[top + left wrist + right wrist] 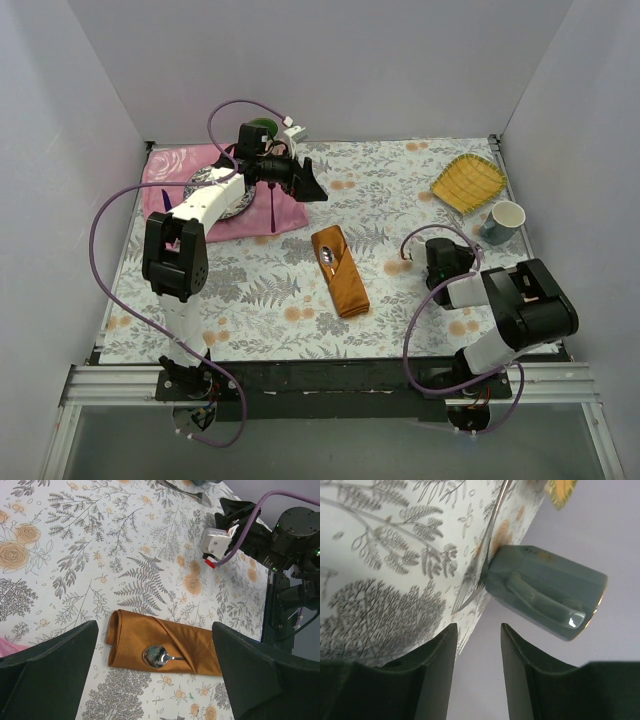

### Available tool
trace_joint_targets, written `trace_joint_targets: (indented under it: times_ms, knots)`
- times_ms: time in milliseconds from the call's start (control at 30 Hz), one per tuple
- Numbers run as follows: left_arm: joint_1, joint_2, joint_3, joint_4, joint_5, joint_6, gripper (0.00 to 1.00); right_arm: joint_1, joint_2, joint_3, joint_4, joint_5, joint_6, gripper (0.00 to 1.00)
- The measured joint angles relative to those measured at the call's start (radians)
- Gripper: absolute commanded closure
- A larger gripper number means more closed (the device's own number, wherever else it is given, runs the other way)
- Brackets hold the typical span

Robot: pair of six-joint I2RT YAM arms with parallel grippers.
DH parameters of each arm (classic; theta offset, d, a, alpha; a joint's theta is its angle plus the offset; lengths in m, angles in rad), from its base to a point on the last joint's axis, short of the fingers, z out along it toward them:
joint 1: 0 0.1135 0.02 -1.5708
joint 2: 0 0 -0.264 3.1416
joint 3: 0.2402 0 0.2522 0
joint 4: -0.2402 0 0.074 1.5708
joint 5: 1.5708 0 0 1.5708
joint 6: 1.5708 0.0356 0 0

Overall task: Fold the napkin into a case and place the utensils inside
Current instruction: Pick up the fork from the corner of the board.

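The rust-orange napkin (342, 275) (165, 642) lies mid-table, folded into a narrow case. A silver spoon sits in its diagonal pocket, with the bowl (156, 656) (328, 257) and part of the handle showing. My left gripper (310, 186) (155, 630) hovers open and empty above the table, beyond the case's far end. My right gripper (452, 248) (478, 627) is low at the right side, its jaws apart with nothing between them, pointing at a grey-green mug (545, 597). A slim silver utensil (487, 540) (192, 494) lies on the table beside that mug.
A pink cloth (180, 165) at the back left carries a patterned plate (212, 182) and thin purple pieces (272, 205). A green cup (262, 127) stands behind it. A yellow dish (468, 182) and the mug (503, 222) sit at the table's right edge.
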Motion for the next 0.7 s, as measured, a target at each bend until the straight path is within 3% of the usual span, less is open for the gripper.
trace_joint_targets:
  times_ms: [267, 700]
  knots:
    - [0.0, -0.009, -0.025, 0.008, 0.0, -0.005, 0.02, 0.001, 0.198, -0.016, 0.362, 0.066, -0.123, 0.53]
    - [0.0, -0.021, -0.031, 0.008, 0.0, -0.004, 0.02, 0.001, 0.272, -0.073, 0.555, 0.137, -0.179, 0.47]
